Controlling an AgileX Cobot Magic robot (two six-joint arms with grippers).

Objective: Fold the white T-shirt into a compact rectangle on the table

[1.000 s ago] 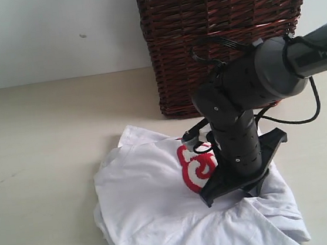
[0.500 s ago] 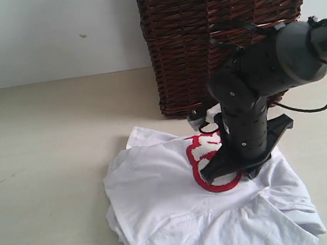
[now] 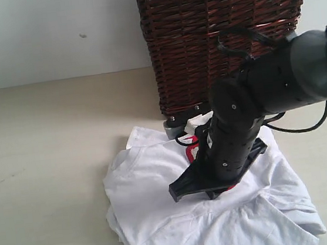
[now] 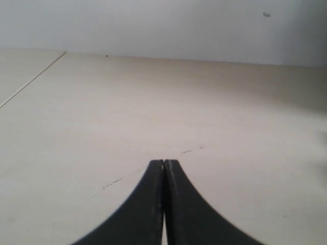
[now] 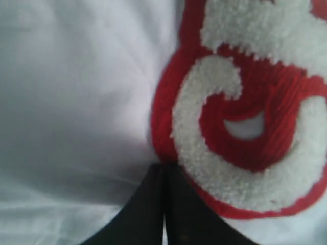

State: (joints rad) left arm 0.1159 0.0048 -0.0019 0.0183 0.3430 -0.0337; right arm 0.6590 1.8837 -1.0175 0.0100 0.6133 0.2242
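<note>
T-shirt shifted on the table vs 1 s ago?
Yes. The white T-shirt slid right: its left edge now sits closer to the wicker basket, which has not moved.

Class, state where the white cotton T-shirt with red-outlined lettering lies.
In the exterior view the white T-shirt lies crumpled on the beige table, right of centre, in front of the dark wicker basket.

The right arm [image 3: 235,132] is a chain of thick round tubes, matte black near the wrist and lighter grey higher up. Thin black cables [image 3: 306,130] loop beside it. Small pale screws [image 3: 233,107] dot the tubes, and a flat black plate [image 3: 186,191] sits at the wrist. The left gripper [image 4: 164,163] and the right gripper [image 5: 163,167] show smooth black curved fingers.
</note>
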